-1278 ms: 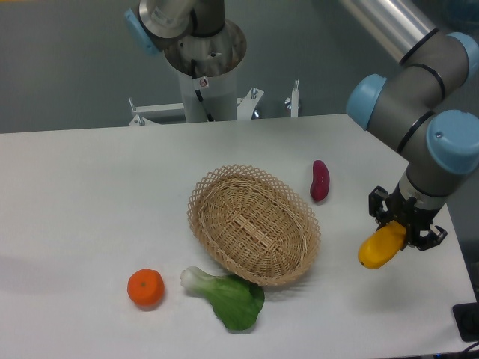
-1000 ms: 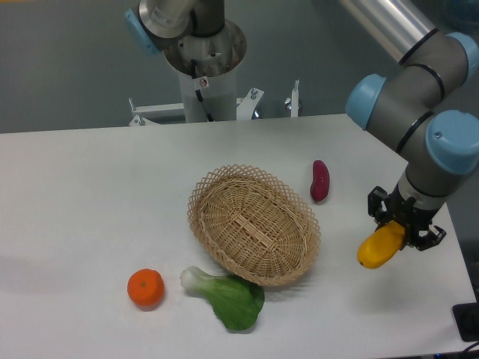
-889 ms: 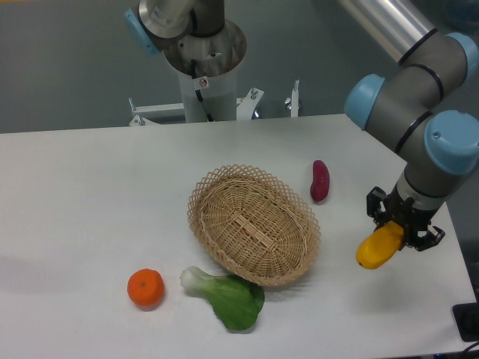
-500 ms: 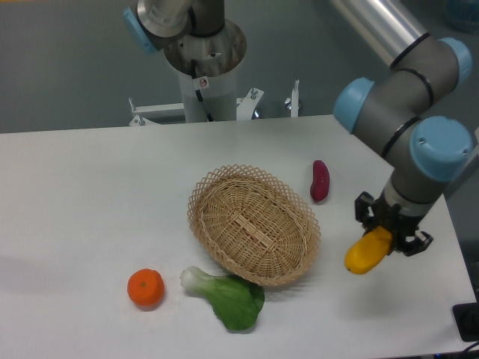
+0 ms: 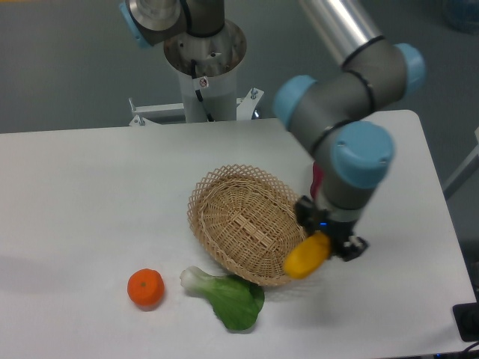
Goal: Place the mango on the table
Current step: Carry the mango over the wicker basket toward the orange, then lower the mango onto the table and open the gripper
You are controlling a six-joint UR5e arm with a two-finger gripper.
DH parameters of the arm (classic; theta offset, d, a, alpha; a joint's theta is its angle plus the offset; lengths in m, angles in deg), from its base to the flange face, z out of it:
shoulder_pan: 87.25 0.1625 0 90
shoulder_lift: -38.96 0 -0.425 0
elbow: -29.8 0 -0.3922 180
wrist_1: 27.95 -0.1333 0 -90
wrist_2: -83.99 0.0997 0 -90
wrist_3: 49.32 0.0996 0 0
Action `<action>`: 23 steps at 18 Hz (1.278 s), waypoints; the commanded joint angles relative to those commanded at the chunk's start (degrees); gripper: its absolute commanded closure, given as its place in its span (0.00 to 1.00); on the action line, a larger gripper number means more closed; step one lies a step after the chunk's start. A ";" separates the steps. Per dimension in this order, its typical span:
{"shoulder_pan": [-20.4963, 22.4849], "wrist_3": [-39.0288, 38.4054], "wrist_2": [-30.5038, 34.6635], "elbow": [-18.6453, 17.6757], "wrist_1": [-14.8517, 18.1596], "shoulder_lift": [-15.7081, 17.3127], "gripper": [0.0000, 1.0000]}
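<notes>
The mango (image 5: 306,256) is a smooth yellow-orange oblong fruit, held in the air over the front right rim of the wicker basket (image 5: 243,221). My gripper (image 5: 323,241) is shut on the mango's upper end, its dark fingers on either side of the fruit. The white table (image 5: 97,202) spreads below. The arm's grey and blue wrist stands right above the gripper and hides part of the table behind it.
A round orange tangerine (image 5: 145,288) lies at the front left. A green bok choy (image 5: 228,297) sits just in front of the basket. A dark-red sweet potato (image 5: 316,178) is mostly hidden behind the arm. The robot base (image 5: 203,60) stands at the back.
The arm has swung left with the mango, from near the table's right edge to the basket's front right rim. The grip on the fruit is unchanged.
</notes>
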 joint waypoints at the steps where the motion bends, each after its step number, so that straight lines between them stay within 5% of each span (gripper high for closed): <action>1: -3.15 -1.40 0.00 -1.40 0.00 0.96 0.73; 4: -7.83 -4.65 0.00 -4.22 -1.05 2.11 0.73; 9: -13.64 -5.55 0.62 -12.91 -11.85 4.39 0.73; 12: -15.30 -4.84 0.53 -17.40 -12.48 6.24 0.72; 23: -20.23 -4.76 0.53 -21.36 -12.48 4.14 0.61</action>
